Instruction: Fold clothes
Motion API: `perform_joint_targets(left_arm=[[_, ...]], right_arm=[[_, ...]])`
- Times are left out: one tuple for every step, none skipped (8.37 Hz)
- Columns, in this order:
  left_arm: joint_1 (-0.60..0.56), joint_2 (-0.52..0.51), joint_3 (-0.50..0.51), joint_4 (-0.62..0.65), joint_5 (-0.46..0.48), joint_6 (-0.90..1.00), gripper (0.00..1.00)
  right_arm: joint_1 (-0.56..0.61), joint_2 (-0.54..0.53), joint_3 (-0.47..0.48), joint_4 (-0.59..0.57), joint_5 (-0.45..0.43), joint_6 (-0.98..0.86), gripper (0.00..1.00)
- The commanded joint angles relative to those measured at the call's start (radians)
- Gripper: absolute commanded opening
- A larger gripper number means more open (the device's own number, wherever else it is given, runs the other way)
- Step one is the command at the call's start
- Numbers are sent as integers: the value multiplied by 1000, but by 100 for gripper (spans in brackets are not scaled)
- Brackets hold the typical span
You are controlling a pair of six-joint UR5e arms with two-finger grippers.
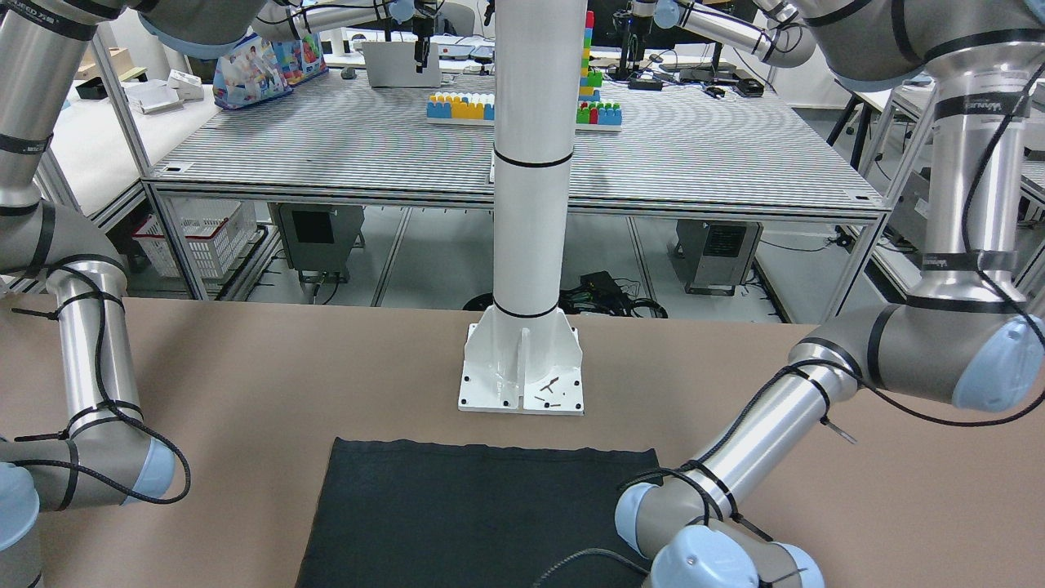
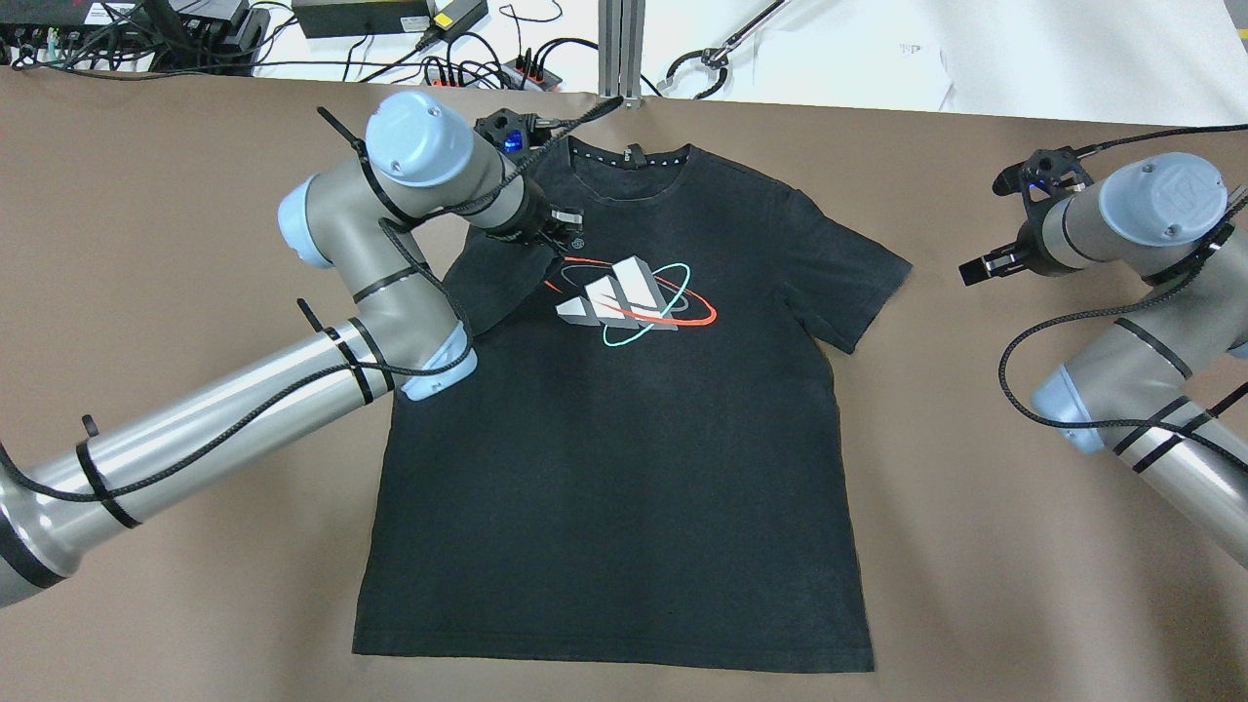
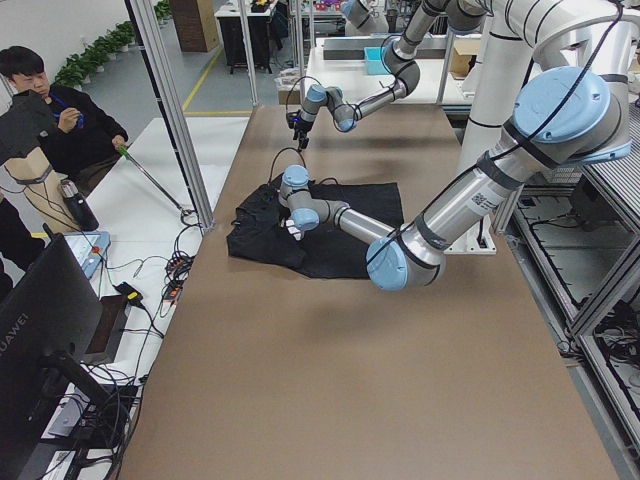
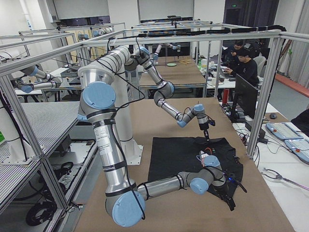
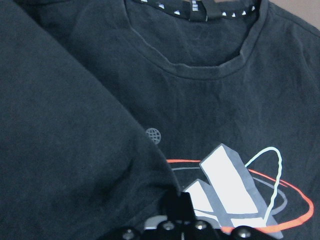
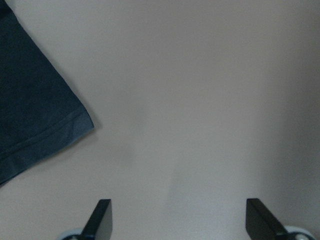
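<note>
The clothes are one black T-shirt (image 2: 624, 439) with a white, red and teal chest logo (image 2: 624, 297), lying flat on the brown table with its collar at the far side. My left gripper (image 2: 564, 232) is over the upper chest, shut on the shirt's sleeve (image 5: 65, 150), which is folded in over the chest beside the logo. In the left wrist view the gripper (image 5: 175, 206) has its fingers together on the fabric. My right gripper (image 2: 975, 268) hangs open above bare table, just past the other sleeve (image 6: 30, 115). Nothing lies between the gripper's (image 6: 181, 220) fingertips.
A white post base (image 1: 522, 367) is bolted to the table just beyond the shirt's hem (image 1: 490, 447). Cables and power bricks (image 2: 390, 19) lie past the far table edge. A seated person (image 3: 60, 130) and a monitor (image 3: 45, 330) are at the operators' side.
</note>
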Motion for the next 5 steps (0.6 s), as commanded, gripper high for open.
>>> perform_joint_targets(left_arm=[[62,-27,27,3,93,-27,0],[62,-35,50,2,95,-23,0],[54,-35,50,0,92,-23,0],[57,-35,48,-4,95,-20,79],[57,-50,36,-7,98,-27,100]], right_arm=[[0,0,-1,-2,0,-1,94],[0,0,-1,-2,0,-1,94],[0,0,-1,-2,0,-1,94],[-2,0,-1,-2,-2,-1,94],[-2,3,-2,-6,-2,-1,94]])
